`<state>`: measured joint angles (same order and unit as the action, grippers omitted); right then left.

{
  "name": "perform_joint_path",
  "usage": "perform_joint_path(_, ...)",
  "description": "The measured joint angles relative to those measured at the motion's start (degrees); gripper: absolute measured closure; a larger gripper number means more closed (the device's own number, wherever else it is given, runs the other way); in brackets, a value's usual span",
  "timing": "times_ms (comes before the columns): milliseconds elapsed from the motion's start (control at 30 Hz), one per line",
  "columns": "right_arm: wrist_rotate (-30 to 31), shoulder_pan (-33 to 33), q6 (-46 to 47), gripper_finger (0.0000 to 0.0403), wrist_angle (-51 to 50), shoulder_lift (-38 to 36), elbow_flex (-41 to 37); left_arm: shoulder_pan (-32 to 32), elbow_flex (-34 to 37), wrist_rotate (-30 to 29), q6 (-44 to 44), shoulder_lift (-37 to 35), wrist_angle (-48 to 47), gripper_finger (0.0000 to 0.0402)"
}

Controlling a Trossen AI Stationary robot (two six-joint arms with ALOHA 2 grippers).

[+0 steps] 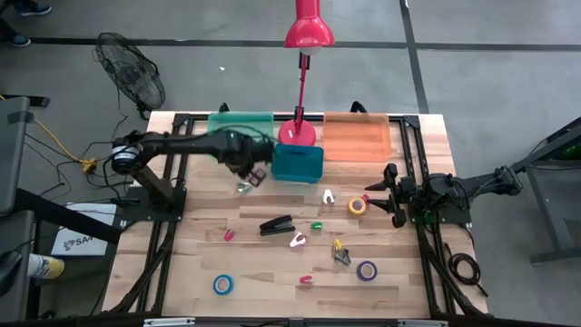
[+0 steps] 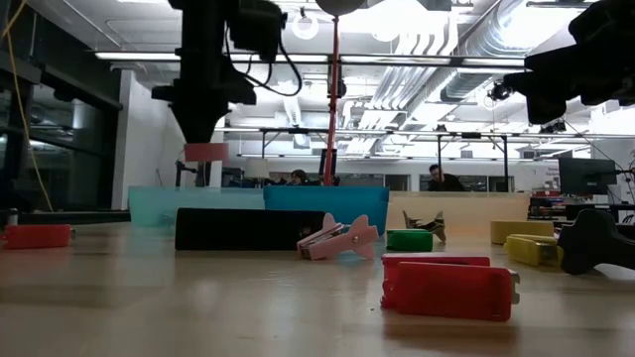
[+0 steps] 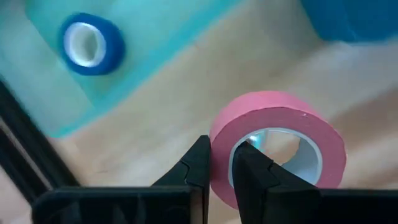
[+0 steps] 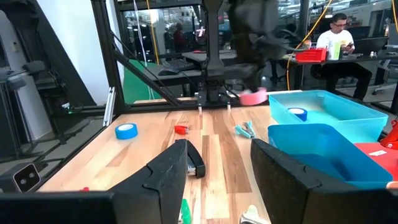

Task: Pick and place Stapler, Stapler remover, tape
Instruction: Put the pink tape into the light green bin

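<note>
Here our left gripper pinches one wall of the pink ring-shaped tape roll, lifted beside the light teal plastic bin; we judge that narrow hold could slip.

You have a pink tape roll pinched through its wall and lifted clear of the table, near the teal bin's edge. A blue roll already lies flat inside that bin. On the table, a second blue roll, a purple roll and a yellow roll lie flat and well apart. Your black stapler lies mid-table, with a pink staple remover just beside it.
</note>
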<state>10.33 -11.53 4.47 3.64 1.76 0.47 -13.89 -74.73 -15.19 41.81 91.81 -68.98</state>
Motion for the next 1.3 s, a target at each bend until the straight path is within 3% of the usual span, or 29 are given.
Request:
perform_joint_path(333,0.00,0.02,0.00,0.0233,-0.02,0.46,0.00,-13.88,-0.12,-3.73,-5.63,0.44,7.13,0.0361)
perform_joint_path(667,0.00,0.02,0.00,0.0233,-0.02,0.46,0.00,-22.94,-0.10,-1.63,-8.65,8.57,13.34,0.0361)
perform_joint_path(833,0.00,0.01,0.00,0.0233,-0.02,0.46,0.00,-24.16,-0.12,1.23,-9.06,11.45,15.46,0.0361)
perform_joint_path(1300,0.00,0.00,0.00,0.0233,-0.02,0.46,0.00,-26.92,-0.12,0.95,-9.65,13.57,13.48,0.0360)
